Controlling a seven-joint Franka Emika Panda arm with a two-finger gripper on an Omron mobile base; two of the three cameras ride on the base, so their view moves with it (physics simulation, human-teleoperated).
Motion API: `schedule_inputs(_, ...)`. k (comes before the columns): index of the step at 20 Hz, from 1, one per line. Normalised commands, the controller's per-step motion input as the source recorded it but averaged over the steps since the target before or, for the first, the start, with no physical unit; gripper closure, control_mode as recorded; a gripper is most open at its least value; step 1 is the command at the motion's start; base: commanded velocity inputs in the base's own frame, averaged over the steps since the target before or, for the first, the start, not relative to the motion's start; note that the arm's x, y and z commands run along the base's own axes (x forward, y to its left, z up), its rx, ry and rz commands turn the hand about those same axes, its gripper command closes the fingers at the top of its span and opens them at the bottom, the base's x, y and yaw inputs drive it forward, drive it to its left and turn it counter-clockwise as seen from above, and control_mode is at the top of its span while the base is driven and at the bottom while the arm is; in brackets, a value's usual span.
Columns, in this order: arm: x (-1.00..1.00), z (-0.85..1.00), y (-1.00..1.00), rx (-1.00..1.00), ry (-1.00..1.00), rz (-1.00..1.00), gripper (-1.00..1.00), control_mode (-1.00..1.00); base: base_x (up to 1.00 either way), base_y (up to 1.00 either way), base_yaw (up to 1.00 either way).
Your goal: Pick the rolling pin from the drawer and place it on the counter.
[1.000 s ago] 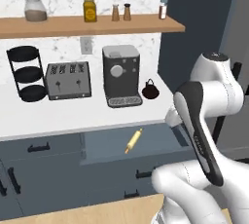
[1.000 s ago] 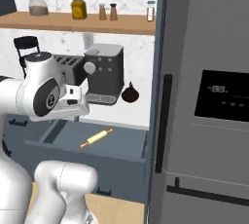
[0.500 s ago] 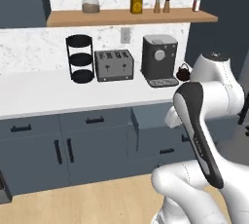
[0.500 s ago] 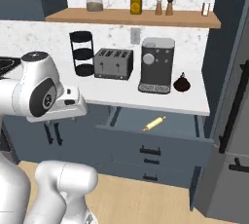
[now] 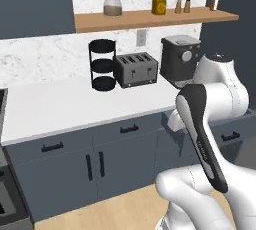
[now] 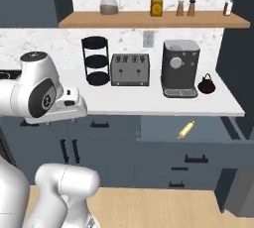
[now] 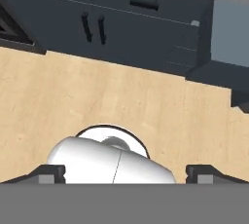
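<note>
The long flat white counter point(image 6: 124, 104) runs smooth above matte slate-blue cabinets with dark bar handles. Under its right end the wide, shallow blue-grey box drawer point(image 6: 198, 145) stands pulled open, and the slim tan-yellow wooden rolling pin point(image 6: 186, 129) lies slantwise inside it, well apart from the arm. On the worktop sit a boxy dark coffee machine point(image 6: 179, 68), a ribbed grey metal toaster point(image 6: 130, 69) and a black three-tier round rack point(image 6: 96, 61). The gripper point(image 7: 126, 173) points down at pale wood-plank flooring point(image 7: 58, 96), its two dark tips spread wide apart, holding nothing
</note>
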Motion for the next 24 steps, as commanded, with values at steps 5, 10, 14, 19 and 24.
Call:
schedule_inputs(5, 0.0, 0.0, 0.0, 0.0, 0.0, 0.0, -1.0, 1.0, 0.54, 0.28, -0.55)
schedule_inputs(10, 0.0, 0.0, 0.0, 0.0, 0.0, 0.0, -1.0, 1.0, 0.3, 0.0, -0.58)
schedule_inputs(14, 0.0, 0.0, 0.0, 0.0, 0.0, 0.0, -1.0, 1.0, 0.0, 0.37, -0.44)
schedule_inputs(19, 0.0, 0.0, 0.0, 0.0, 0.0, 0.0, -1.0, 1.0, 0.2, 0.23, -0.34)
schedule_inputs(24, 0.0, 0.0, 0.0, 0.0, 0.0, 0.0, -1.0, 1.0, 0.21, 0.71, -0.22)
